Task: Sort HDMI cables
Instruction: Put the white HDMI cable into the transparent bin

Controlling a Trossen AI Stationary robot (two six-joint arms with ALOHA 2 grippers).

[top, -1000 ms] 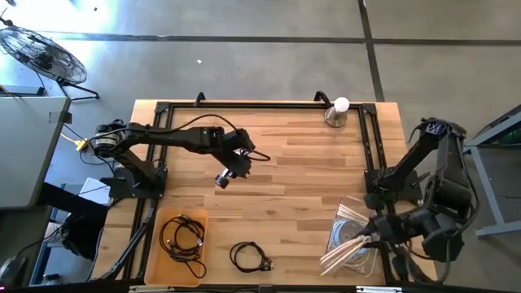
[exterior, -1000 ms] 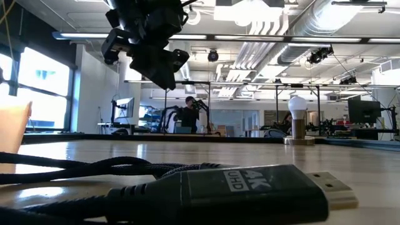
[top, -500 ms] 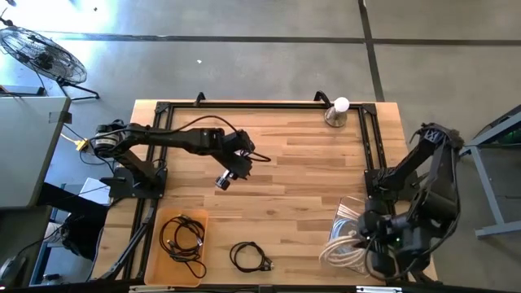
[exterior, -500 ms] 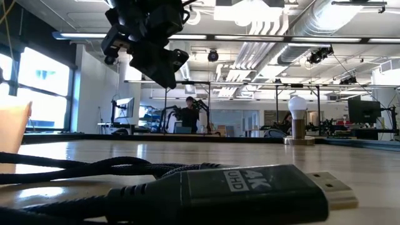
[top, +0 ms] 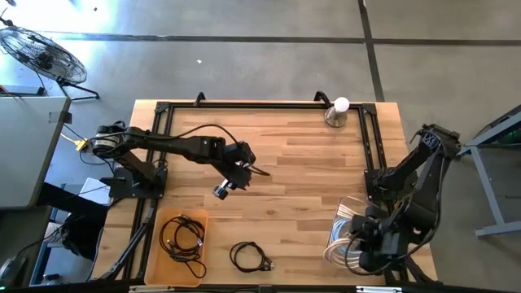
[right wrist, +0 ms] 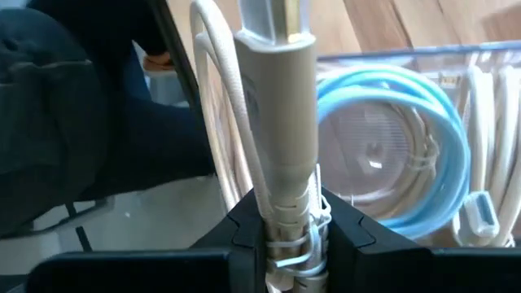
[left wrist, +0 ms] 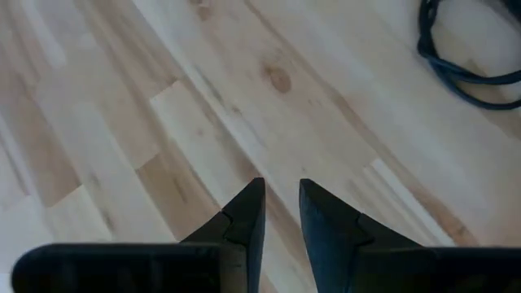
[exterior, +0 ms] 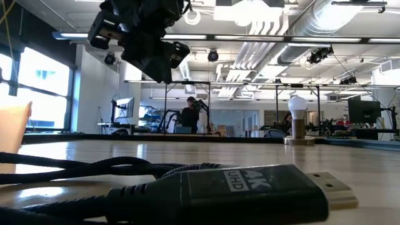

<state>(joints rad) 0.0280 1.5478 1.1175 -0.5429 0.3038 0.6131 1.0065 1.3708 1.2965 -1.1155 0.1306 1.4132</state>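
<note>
My right gripper (right wrist: 289, 210) is shut on a cream HDMI cable (right wrist: 277, 122) just above a clear bin (top: 358, 203) at the table's near right corner. The bin holds white coils and a pale blue one (right wrist: 444, 122). My left gripper (top: 220, 192) hovers over bare wood left of the table's middle. Its fingers (left wrist: 252, 203) stand a narrow gap apart with nothing between them. A black HDMI coil (top: 250, 257) lies flat near the front edge, and its plug (exterior: 250, 190) fills the low view. More black cables lie in an orange tray (top: 160, 220). My right gripper pinches the cream cable between its two fingers at the tied bundle just behind the plug (right wrist: 286, 232). The fingers point steeply down, with the plug (right wrist: 277, 49) sticking out past the fingertips. The rest of the coil shows beside the gripper.
A lamp with a round white bulb (top: 338, 110) stands at the far right of the table. A black frame (top: 244, 104) runs along the far edge and both sides. Bare wood (top: 301, 179) lies between the two arms.
My right gripper has sunk toward the clear bin with the cream cable and has rolled about its wrist. The cable's strands, which stuck out over the bin's near side, now sit over the bin. My left gripper has drifted a little toward the near edge.
</note>
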